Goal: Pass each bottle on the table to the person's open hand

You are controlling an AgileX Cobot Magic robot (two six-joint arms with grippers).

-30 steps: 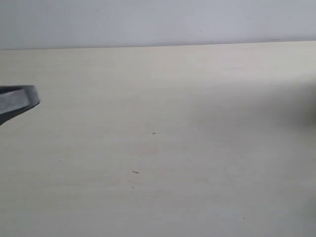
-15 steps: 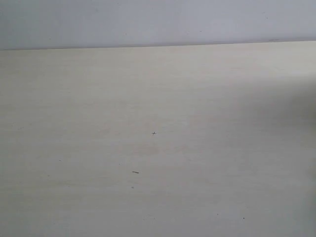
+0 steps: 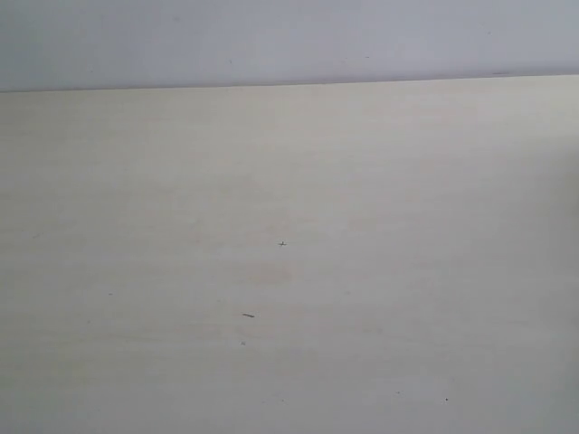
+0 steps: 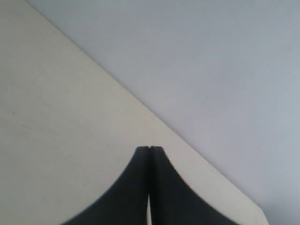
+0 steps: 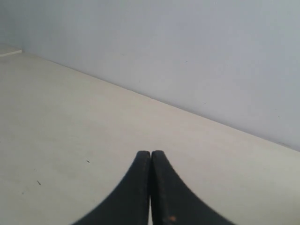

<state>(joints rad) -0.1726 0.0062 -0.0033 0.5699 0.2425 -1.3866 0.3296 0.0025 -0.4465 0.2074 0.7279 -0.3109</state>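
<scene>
Table (image 3: 362,181): fills the exterior frame below the wall (image 3: 289,41).
Bottles: none in any view.
Hand: not in view.
Left gripper (image 4: 149,149): jaws pressed together, holding nothing.
Right gripper (image 5: 150,153): likewise closed and bare.
Progress: hand-overs likely finished, unless bottles lie outside the frames.

exterior: above the table (image 3: 289,271), angled down toward the wall (image 3: 289,41)
wrists: low over table, facing wall
shared: table's far edge, wall
</scene>
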